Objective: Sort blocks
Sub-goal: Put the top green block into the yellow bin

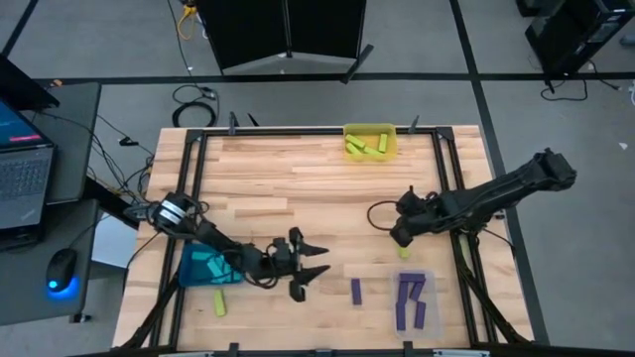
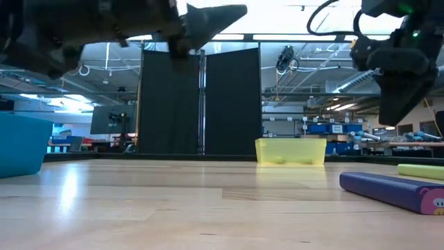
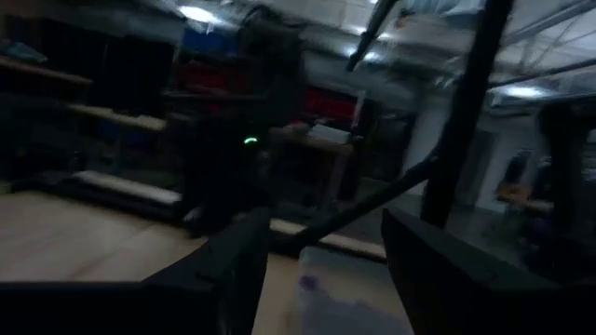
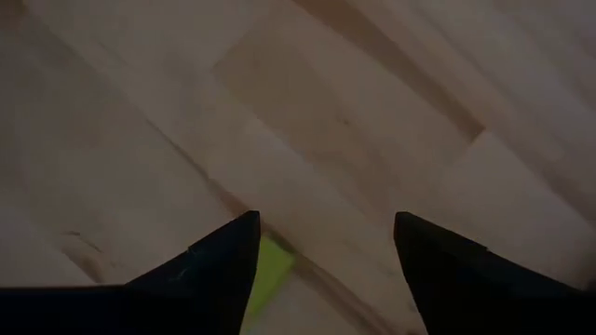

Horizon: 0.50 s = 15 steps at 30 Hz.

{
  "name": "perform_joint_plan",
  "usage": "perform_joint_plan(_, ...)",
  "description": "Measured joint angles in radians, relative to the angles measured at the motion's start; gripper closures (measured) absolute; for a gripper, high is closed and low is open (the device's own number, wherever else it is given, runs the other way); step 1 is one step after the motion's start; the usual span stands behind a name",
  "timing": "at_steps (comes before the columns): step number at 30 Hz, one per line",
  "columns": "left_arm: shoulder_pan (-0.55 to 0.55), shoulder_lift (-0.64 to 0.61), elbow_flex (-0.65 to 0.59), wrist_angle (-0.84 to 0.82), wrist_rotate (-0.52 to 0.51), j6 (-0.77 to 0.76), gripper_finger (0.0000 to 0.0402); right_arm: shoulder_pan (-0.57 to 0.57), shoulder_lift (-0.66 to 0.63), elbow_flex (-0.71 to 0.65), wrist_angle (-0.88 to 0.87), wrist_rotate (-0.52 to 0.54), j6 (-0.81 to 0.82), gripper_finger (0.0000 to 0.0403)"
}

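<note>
Over the pale wooden tabletop (image 1: 317, 188), the right arm's tool (image 1: 400, 238) hovers with fingers spread above a small yellow-green rectangular block (image 1: 404, 253) (glimpsed between them). The left arm's tool (image 1: 310, 270), also spread, hangs beside the teal plastic bin (image 1: 189, 273). Purple blocks (image 1: 411, 299) lie nearby.

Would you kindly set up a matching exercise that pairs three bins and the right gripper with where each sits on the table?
Things:
1. yellow bin
2. teal bin
3. clear bin
4. right gripper

Places or states:
A. near right, holding purple blocks
B. open above a yellow-green block
C. far edge, middle
D. near left, under the left arm

Pairs: 1-C, 2-D, 3-A, 4-B
</note>
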Motion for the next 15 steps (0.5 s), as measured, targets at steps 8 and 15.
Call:
perform_joint_plan(8,0.007,-0.156,-0.067,-0.113,0.019,0.045,0.0184,0.019,0.054,-0.072,0.101,-0.062,0.116,0.0114)
perform_joint_plan(15,0.058,-0.318,-0.068,-0.403,0.103,0.042,0.0192,0.069,0.055,-0.191,0.290,-0.109,0.268,0.0109)
